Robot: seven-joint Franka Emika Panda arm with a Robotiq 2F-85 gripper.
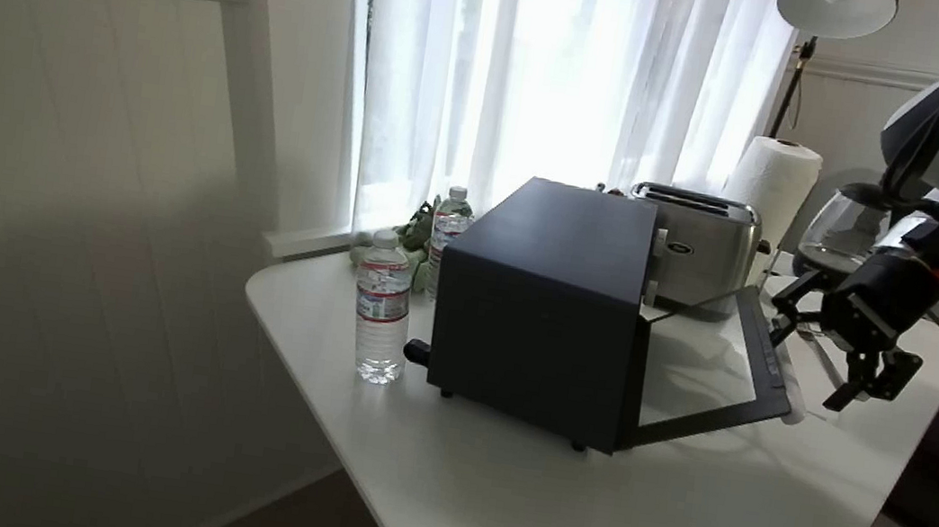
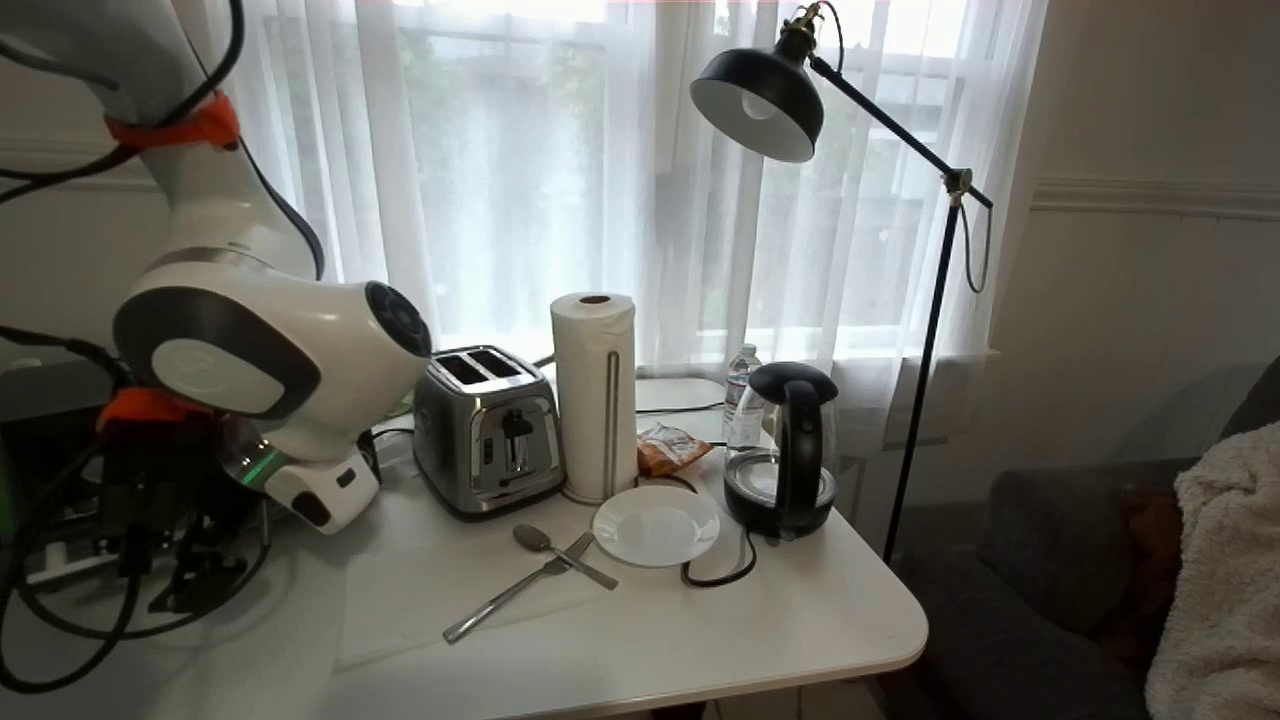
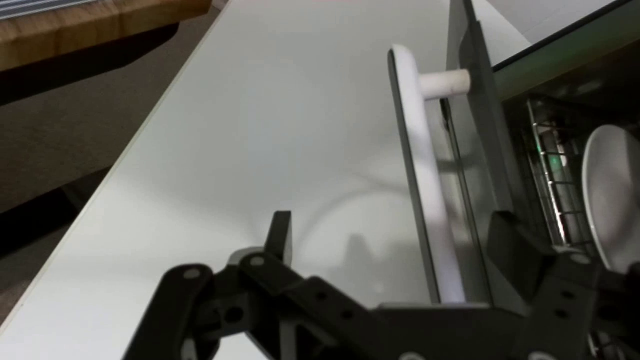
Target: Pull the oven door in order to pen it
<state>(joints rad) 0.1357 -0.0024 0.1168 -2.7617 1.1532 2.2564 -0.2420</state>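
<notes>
I had the gripper [image 3: 394,225] at the oven door [image 1: 707,421], its jaws spread wide, with the white handle [image 3: 426,170] running between them; whether either side touched it, I could not tell. The door hung partway open, slanting up and outward from the lower front edge of the oven [image 1: 531,344]. Inside, I made out a white plate [image 3: 612,192] and a wire rack [image 3: 550,183]. A silver toaster [image 1: 702,253] stood near the oven.

a spoon [image 2: 592,573] and fork [image 2: 513,592] lie crossed near a plate [image 2: 655,526].
</notes>
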